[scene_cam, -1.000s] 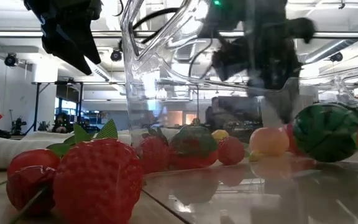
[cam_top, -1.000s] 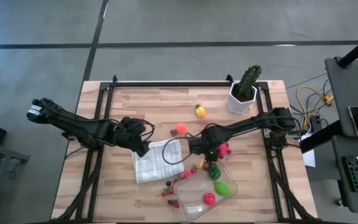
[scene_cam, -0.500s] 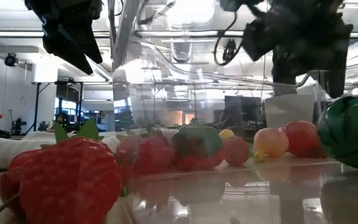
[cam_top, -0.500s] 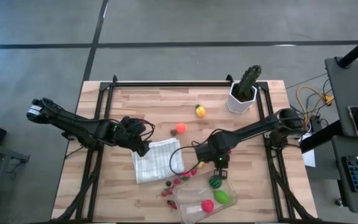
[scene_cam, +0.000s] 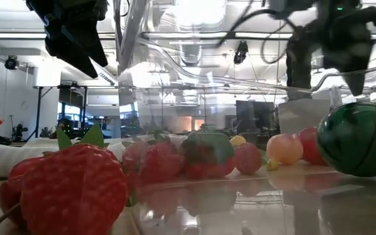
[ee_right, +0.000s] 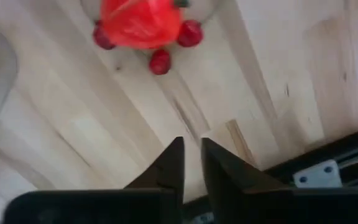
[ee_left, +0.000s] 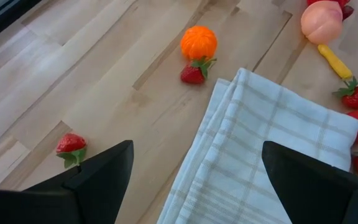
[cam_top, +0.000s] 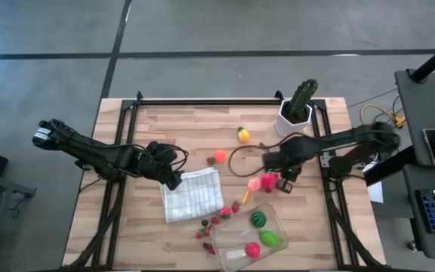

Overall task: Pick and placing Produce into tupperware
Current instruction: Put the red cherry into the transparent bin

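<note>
The clear tupperware (cam_top: 236,240) lies near the table's front edge. It holds a toy watermelon (cam_top: 257,219), a green piece (cam_top: 269,239) and a pink-red piece (cam_top: 252,249). Small strawberries (cam_top: 211,224) lie on the wood at its far left side. A red piece with berries (ee_right: 142,22) and a pink one (cam_top: 254,183) lie just beyond it. My right gripper (cam_top: 285,184) hangs above the wood to their right, pointing down, barely open (ee_right: 191,146) and empty. My left gripper (ee_left: 197,149) hovers open over the left end of the checked cloth (cam_top: 193,194).
A yellow piece (cam_top: 242,134) and an orange one (cam_top: 219,156) lie farther back on the wood. A cactus in a white pot (cam_top: 297,109) stands at the back right. Black frame rails (cam_top: 327,174) run along the table's sides. A cable loop (cam_top: 240,160) hangs by the right arm.
My right gripper has risen from the tupperware's far edge and swung toward the table's right and far side, rolling about its own axis. The tupperware and the watermelon in it have shifted slightly toward the near edge.
</note>
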Controlling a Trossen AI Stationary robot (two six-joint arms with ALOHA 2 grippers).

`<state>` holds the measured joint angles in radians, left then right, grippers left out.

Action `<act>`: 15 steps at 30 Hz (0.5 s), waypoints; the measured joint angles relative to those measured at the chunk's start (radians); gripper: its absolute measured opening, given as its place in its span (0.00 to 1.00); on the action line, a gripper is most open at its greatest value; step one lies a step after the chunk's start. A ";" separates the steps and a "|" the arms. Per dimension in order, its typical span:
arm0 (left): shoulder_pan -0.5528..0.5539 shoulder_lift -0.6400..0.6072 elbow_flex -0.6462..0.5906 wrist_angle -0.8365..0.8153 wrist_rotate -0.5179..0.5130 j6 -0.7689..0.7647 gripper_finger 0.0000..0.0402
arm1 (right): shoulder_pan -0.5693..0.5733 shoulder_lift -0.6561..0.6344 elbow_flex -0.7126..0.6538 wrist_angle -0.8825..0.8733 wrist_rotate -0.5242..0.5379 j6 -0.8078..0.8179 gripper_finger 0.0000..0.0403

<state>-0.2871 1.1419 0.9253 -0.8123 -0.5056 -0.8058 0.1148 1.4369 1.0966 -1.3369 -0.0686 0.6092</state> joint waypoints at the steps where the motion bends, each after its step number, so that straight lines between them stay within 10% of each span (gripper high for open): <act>1: 0.000 0.000 0.000 0.000 0.000 0.000 0.85 | 0.003 -0.044 -0.032 0.020 0.018 0.033 0.15; 15: 0.000 0.000 0.000 0.000 0.000 0.057 0.85 | 0.108 -0.328 -0.333 0.339 0.270 0.222 0.52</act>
<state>-0.2871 1.1419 0.9253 -0.8124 -0.5053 -0.7490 0.2226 1.1089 0.7636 -0.9977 0.2017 0.8312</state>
